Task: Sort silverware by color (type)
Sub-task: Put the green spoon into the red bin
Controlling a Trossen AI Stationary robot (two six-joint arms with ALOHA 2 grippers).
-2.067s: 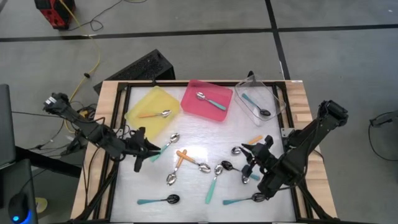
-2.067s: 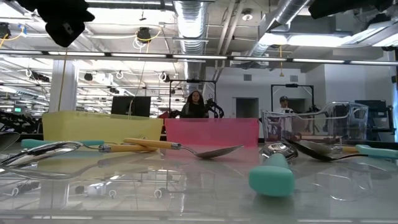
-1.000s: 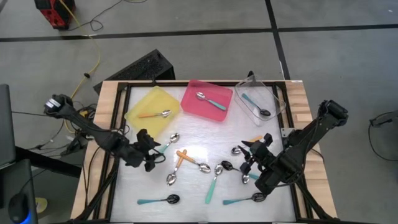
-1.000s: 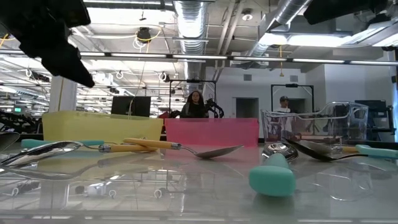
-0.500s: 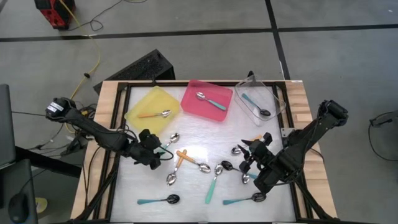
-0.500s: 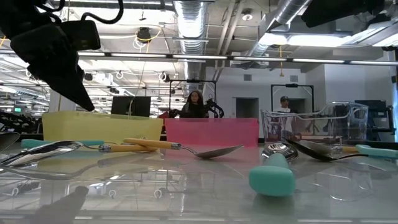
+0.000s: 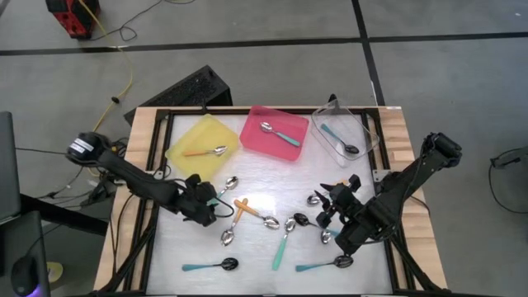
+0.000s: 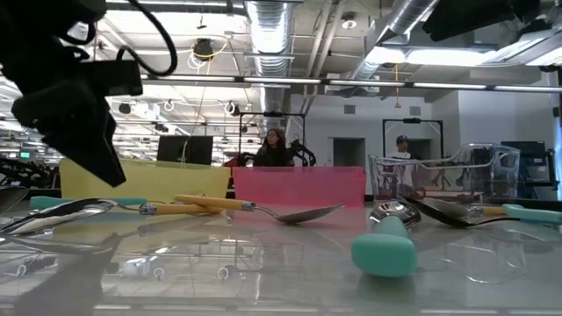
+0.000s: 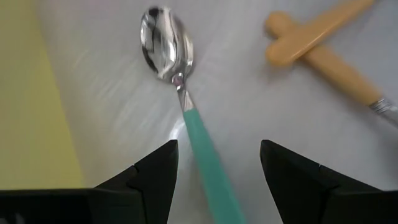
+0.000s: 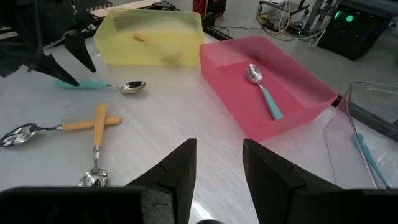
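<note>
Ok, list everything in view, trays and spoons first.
Yellow tray: one, back left of the table, holds one orange-handled spoon.
Pink tray: one, back middle, holds one teal-handled spoon.
Clear tray: one, back right, holds one teal spoon with a black bowl.
Crossed spoons: two, orange handles, table centre.
Teal loose spoons: at least four, centre and front of the table.
Spoon cluster: count unclear, partly hidden by the right arm.
People: two, far back in the room.
Left gripper: open, astride a teal spoon handle beside the yellow tray.
Right gripper: open, over the right cluster.
</note>
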